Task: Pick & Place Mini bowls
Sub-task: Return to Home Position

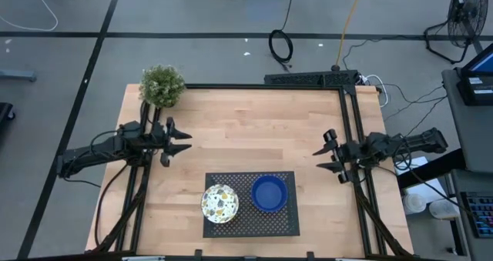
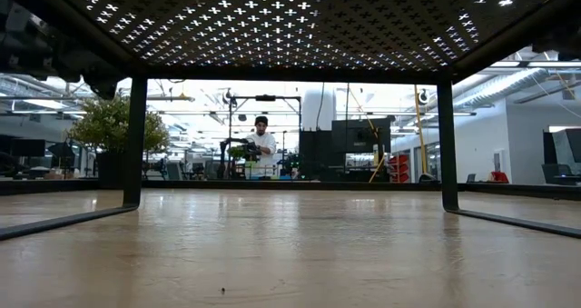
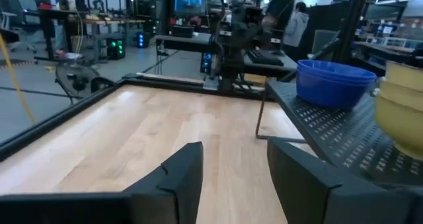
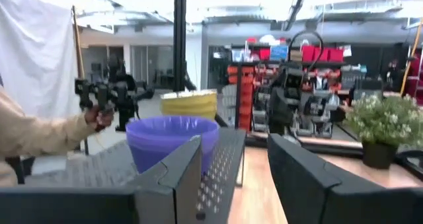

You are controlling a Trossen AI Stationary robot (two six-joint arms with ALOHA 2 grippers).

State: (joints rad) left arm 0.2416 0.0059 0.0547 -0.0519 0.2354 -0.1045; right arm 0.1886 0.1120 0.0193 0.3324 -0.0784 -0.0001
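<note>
The light wooden table [image 1: 254,130] carries a black perforated metal shelf [image 1: 254,224] at its near edge. A leafy green potted plant [image 1: 162,85] stands at the far left corner.

Every bowl in view sits on the shelf. The glossy blue mini bowls [image 1: 269,192] are on its right half and the white floral-speckled mini bowls [image 1: 220,203] just beside them on its left. The left wrist view shows layered rims, so each looks nested into a stack, though the count cannot be told.

The left gripper [image 1: 183,142] hovers over the table's left side and the right gripper [image 1: 322,158] over its right. Both are well apart from the shelf, with fingers spread and nothing between them.

The placing looks finished; only settling the arms at rest seems left.
</note>
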